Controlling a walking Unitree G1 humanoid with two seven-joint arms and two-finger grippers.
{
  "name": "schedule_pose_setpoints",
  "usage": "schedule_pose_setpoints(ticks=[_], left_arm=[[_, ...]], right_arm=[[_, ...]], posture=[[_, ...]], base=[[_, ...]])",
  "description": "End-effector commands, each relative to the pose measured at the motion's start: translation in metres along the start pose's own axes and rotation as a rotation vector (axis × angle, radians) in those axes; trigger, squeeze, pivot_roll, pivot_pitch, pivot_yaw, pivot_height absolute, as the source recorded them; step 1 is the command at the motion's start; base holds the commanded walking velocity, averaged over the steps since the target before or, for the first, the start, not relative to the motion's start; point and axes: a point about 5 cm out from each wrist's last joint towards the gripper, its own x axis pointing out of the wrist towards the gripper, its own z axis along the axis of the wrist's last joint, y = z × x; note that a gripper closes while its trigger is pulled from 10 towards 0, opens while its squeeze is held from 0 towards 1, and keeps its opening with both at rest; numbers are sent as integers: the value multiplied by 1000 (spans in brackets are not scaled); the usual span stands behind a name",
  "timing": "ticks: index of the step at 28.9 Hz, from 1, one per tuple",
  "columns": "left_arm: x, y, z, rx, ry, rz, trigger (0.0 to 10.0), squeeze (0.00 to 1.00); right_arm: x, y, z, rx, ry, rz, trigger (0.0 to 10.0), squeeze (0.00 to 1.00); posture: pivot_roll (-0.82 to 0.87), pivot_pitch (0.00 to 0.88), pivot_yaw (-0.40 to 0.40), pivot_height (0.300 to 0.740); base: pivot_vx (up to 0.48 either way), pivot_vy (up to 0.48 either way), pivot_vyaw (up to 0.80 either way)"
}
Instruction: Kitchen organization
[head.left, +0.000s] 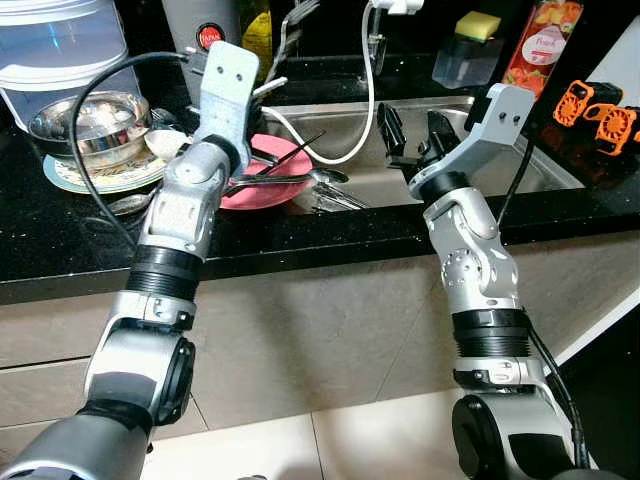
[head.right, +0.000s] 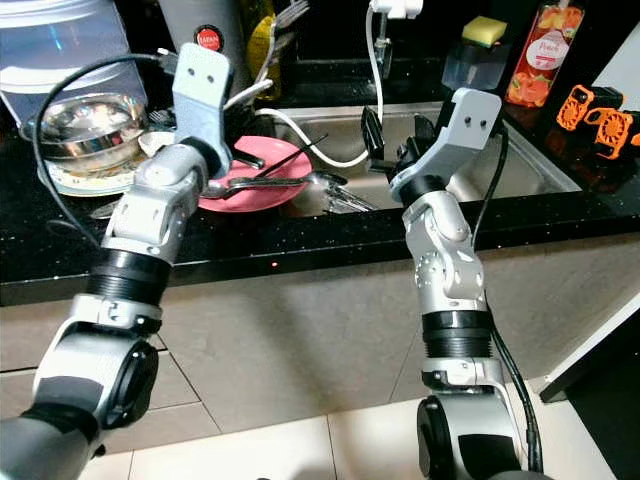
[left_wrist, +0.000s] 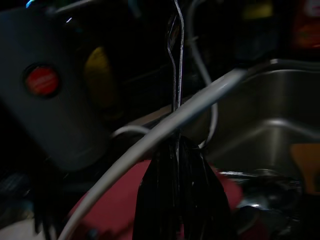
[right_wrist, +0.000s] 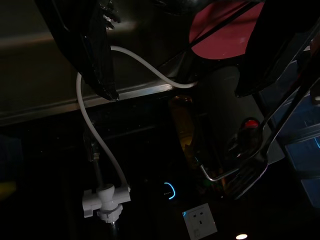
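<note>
A thin metal fork (left_wrist: 176, 55) is pinched between the pressed-together black fingers of the left gripper (left_wrist: 176, 165) and held upright, tines up, just above the pink plate (head.left: 272, 172) that lies at the left edge of the steel sink (head.left: 520, 165), with a white rod (head.left: 330, 155) crossing close in front of it. On that plate a spoon (head.left: 300, 180) and dark chopsticks (head.left: 290, 157) are seen lying, and more cutlery (head.left: 335, 195) is piled just inside the sink beside it. The right gripper (head.left: 412, 130) is held over the sink's near rim with its two fingers spread wide and nothing between them.
</note>
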Motion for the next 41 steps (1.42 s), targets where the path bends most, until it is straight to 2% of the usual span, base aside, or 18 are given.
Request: schedule_pose_setpoints(ticks=[1, 7, 14, 16, 18, 20, 22, 25, 27, 29, 30, 31, 32, 33, 34, 35, 38, 41], left_arm=[[0, -1, 18, 32, -74, -44, 10000, 0], [-9, -15, 25, 80, -126, -243, 10000, 0], [-17, -18, 38, 34, -215, -324, 10000, 0], [-16, -16, 40, 30, -220, -307, 10000, 0], [-13, -6, 41, 34, -210, -227, 10000, 0], [-10, 16, 26, 75, -117, -28, 10000, 0], [-11, 22, 20, 77, -84, 18, 10000, 0], [-22, 43, -11, 33, 35, 178, 10000, 0], [-24, 43, -13, 26, 42, 184, 10000, 0], [-28, 42, -22, 17, 77, 195, 10000, 0], [-29, 40, -28, 87, 110, 210, 10000, 0], [-29, 40, -28, 87, 110, 210, 10000, 0], [-31, 38, -35, 226, 156, 233, 10000, 0], [-31, 37, -41, 328, 183, 250, 10000, 0], [-32, 33, -49, 493, 216, 267, 10000, 0], [-32, 33, -49, 493, 216, 267, 10000, 0], [-32, 28, -53, 569, 222, 279, 10000, 0], [-30, 12, -49, 587, 167, 228, 10000, 0]], right_arm=[[0, 0, 1, 6, -5, -7, 10000, 0], [1, 0, 1, 8, -9, -8, 10000, 0], [1, -1, 1, 10, -11, -11, 10000, 0], [2, -1, 1, 11, -12, -9, 10000, 0], [3, 1, 2, 16, -15, -2, 10000, 0], [2, 4, 1, 28, -18, 11, 10000, 0], [2, 5, 1, 31, -16, 15, 10000, 0], [-1, 10, -2, 56, -8, 38, 10000, 0], [-1, 11, -2, 62, -7, 42, 10000, 0], [-1, 20, -5, 92, 5, 81, 10000, 0], [-1, 28, -7, 134, 18, 115, 10000, 0], [-1, 28, -7, 134, 18, 115, 10000, 0], [-1, 39, -11, 179, 38, 152, 10000, 0], [-1, 47, -13, 210, 52, 178, 10000, 0], [0, 61, -21, 266, 93, 211, 10000, 0], [0, 61, -21, 266, 93, 211, 10000, 0], [0, 70, -30, 383, 142, 200, 10000, 0], [2, 73, -35, 430, 175, 191, 10000, 0]], posture=[[144, 0, -9, 740], [143, 0, -5, 740], [149, 0, -8, 740], [149, 0, -7, 740], [149, 0, -5, 740], [147, 0, -4, 740], [147, 0, -4, 740], [151, 0, -10, 740], [151, 0, -10, 740], [157, 0, -16, 740], [162, 0, -22, 740], [162, 0, -22, 740], [162, 0, -22, 740], [162, 0, -22, 740], [165, 0, -26, 740], [165, 0, -26, 740], [169, 0, -28, 740], [170, 0, -28, 740]], base=[[0, 0, 0], [0, 0, 0], [0, 0, 0], [0, 0, 0], [0, 0, 0], [0, 0, 0], [0, 0, 0], [0, 0, 0], [0, 0, 0], [0, 0, 0], [0, 0, 0], [0, 0, 0], [0, 0, 0], [0, 0, 0], [0, 0, 0], [0, 0, 0], [0, 0, 0], [0, 0, 0]])
